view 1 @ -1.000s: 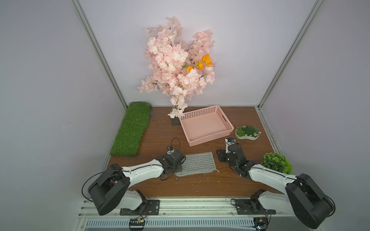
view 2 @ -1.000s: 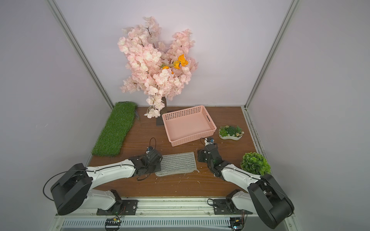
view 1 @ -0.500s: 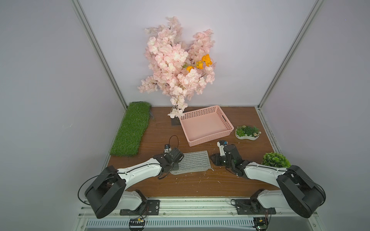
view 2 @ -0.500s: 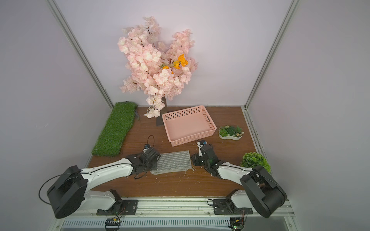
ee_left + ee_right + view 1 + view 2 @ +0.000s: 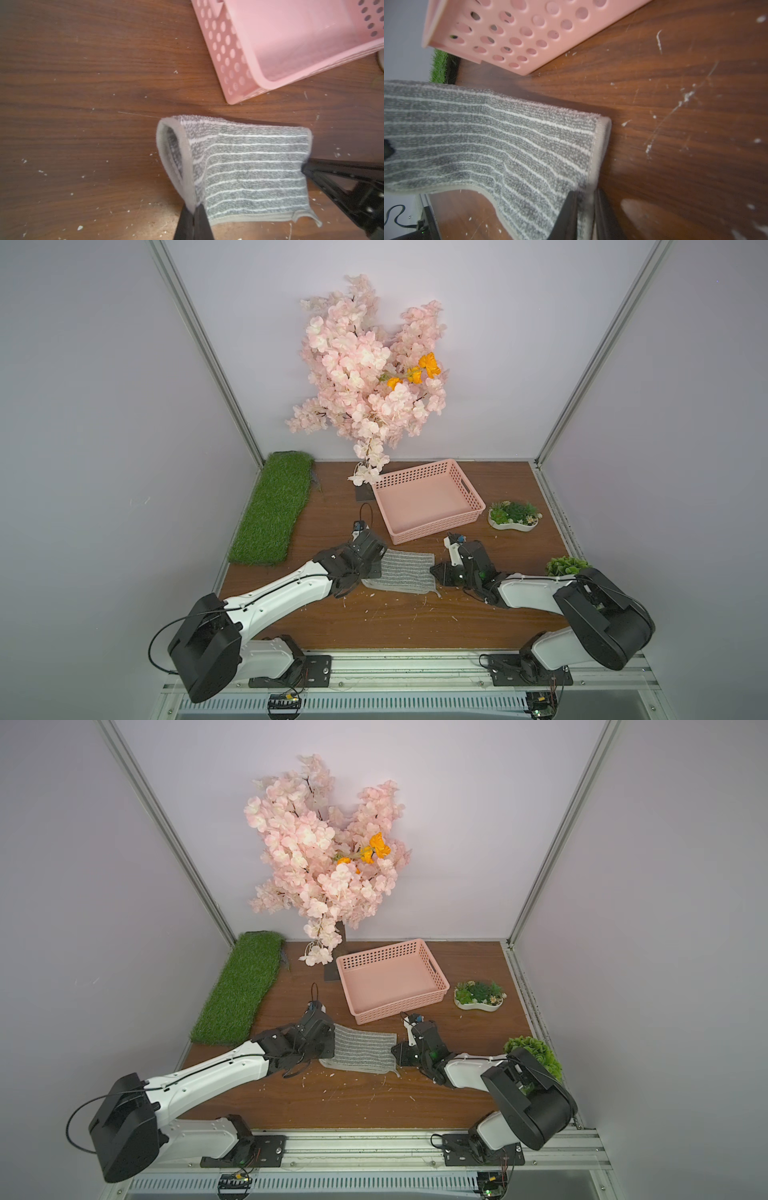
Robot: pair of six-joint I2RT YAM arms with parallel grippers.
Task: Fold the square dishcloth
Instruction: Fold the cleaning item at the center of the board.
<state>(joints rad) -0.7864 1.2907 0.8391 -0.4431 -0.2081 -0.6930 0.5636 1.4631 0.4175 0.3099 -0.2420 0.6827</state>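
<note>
The square dishcloth [image 5: 401, 576] sits just beside the pink basket [image 5: 436, 529], on its robot side. 2 grips: left gripper [image 5: 195, 208] clamped tight on the trim, and right gripper [image 5: 585, 197] nearly closed on the opposite edge.

I have the square dishcloth [image 5: 401, 574] doubled over. It is grey with thin whitish stripes and grey trim, and its fold faces the pink basket [image 5: 432, 531]. It sits raised slightly off the wooden table [image 5: 395, 626], with the left gripper [image 5: 194, 209] pinching one side edge and the right gripper [image 5: 586, 200] pinching the opposite one. A small corner loop [image 5: 316, 221] juts from the near edge.
</note>
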